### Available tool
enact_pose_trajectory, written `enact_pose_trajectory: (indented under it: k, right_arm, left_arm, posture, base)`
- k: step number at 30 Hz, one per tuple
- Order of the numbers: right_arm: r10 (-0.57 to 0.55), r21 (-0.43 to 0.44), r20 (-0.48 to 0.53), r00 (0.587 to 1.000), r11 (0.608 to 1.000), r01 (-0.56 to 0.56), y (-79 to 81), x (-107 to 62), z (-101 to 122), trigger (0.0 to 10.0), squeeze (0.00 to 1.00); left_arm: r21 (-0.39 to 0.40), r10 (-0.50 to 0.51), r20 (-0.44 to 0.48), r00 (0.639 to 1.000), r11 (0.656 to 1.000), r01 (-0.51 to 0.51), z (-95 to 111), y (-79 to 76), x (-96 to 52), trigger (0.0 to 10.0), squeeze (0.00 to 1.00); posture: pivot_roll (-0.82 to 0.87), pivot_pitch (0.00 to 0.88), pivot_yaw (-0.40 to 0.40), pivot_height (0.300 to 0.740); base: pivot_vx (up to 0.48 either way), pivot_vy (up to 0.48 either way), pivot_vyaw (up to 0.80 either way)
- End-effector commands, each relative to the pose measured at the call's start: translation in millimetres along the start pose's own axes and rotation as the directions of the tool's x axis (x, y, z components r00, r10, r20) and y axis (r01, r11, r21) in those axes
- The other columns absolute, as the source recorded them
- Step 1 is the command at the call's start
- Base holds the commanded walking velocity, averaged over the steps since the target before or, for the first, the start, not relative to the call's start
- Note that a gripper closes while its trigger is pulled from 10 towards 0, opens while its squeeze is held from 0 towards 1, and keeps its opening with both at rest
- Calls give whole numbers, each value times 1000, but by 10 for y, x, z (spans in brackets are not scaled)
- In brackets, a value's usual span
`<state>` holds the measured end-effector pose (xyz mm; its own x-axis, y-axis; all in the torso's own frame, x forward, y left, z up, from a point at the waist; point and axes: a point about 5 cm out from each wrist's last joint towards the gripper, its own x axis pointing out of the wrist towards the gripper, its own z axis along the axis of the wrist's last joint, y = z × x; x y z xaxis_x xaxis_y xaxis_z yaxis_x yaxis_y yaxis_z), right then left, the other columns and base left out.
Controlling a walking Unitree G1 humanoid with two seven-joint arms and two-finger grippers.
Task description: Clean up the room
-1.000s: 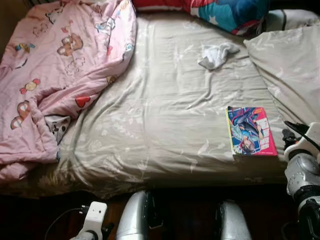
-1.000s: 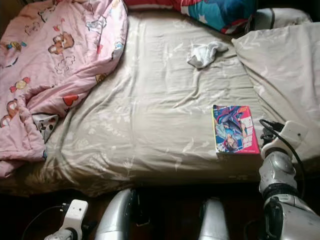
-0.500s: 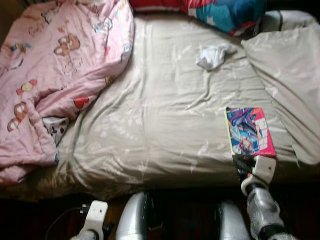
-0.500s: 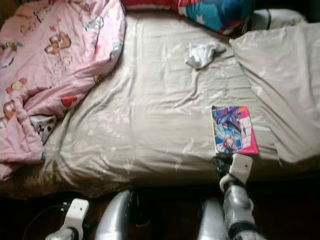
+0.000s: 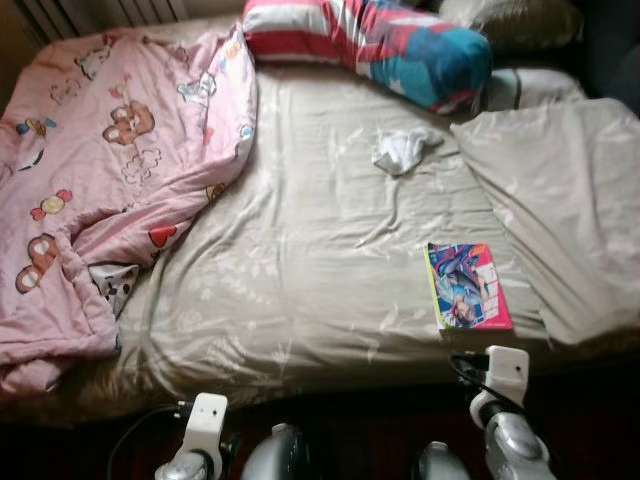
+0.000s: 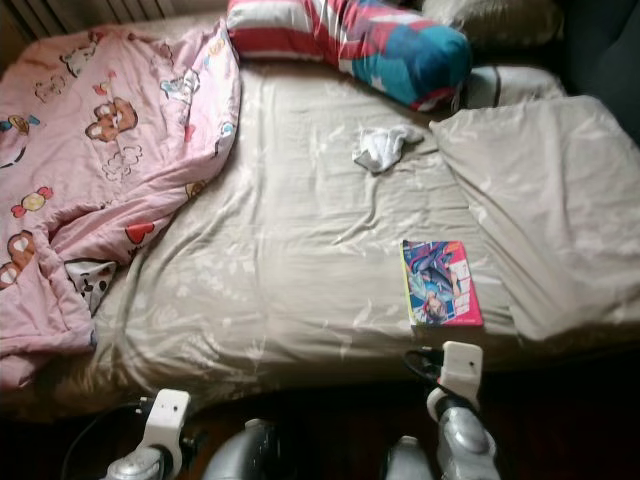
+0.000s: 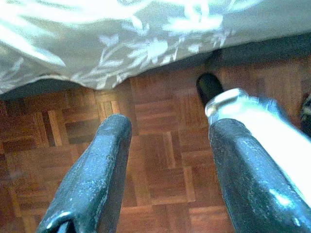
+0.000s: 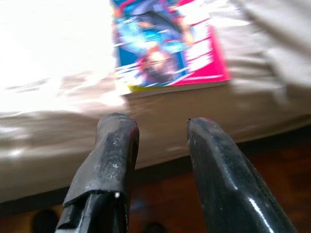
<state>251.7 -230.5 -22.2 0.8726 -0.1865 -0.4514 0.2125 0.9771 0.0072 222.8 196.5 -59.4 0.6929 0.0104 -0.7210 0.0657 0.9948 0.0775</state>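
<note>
- Beige, leaf-patterned sheet (image 5: 320, 270) covers the bed and hangs over its near edge above a wooden parquet floor (image 7: 160, 165).
- Brightly coloured book (image 5: 467, 286), pink, blue and yellow on its cover, lies flat on the sheet near the bed's near edge, at about 4 o'clock from the middle of the bed.
- Small crumpled white cloth (image 5: 402, 150) sits on the sheet at about 1 o'clock from the middle, well apart from the book.
- Pink quilt (image 5: 100, 190) printed with cartoon bears and hearts is heaped over the bed's 9 to 11 o'clock side, one corner drooping over the near edge.
- Long pillow (image 5: 365, 45) in red, white and teal lies along the far side of the bed at 12 o'clock, with a pale pillow (image 5: 515, 20) behind it toward 1 o'clock.
- Loose beige cover (image 5: 560, 210) is folded over the 3 o'clock side, its edge just beside the book.
- Right pincer (image 8: 158, 131) is held in front of the bed's near edge, at 6 o'clock from the book, its two black fingers (image 8: 114, 145) spread apart with nothing between them and aimed at the book's near edge without touching it.
- Left pincer (image 7: 167, 145) hangs low at about 7 o'clock, over the floor by the sheet's hem, fingers (image 7: 97, 174) spread and holding nothing.
</note>
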Motion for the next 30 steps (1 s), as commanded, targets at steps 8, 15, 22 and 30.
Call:
enact_pose_trajectory:
  k: [8,15,22,30]
  right_arm:
    - [36,-69,-233,972,996,-54,94,-150,-439,10000,0]
    - [88,-124,-297,951,984,-130,229,-139,-470,10000,0]
    - [69,-131,-299,952,985,-113,234,-95,-409,10000,0]
    - [59,-115,-274,960,989,-93,241,-44,-318,10000,0]
  left_arm:
    - [-84,37,-48,998,996,-41,-35,3,6,10000,0]
    - [-135,72,-62,995,988,-80,-15,58,10,10000,0]
    - [-144,76,-69,995,986,-85,9,72,16,10000,0]
    - [-141,74,-84,994,986,-85,-30,66,10,10000,0]
  posture:
    - [-128,64,18,740]
    - [-115,0,-8,740]
    - [-112,0,0,740]
    - [-114,0,24,740]
  base:
    - [0,0,0]
    - [0,0,0]
    - [0,0,0]
    - [0,0,0]
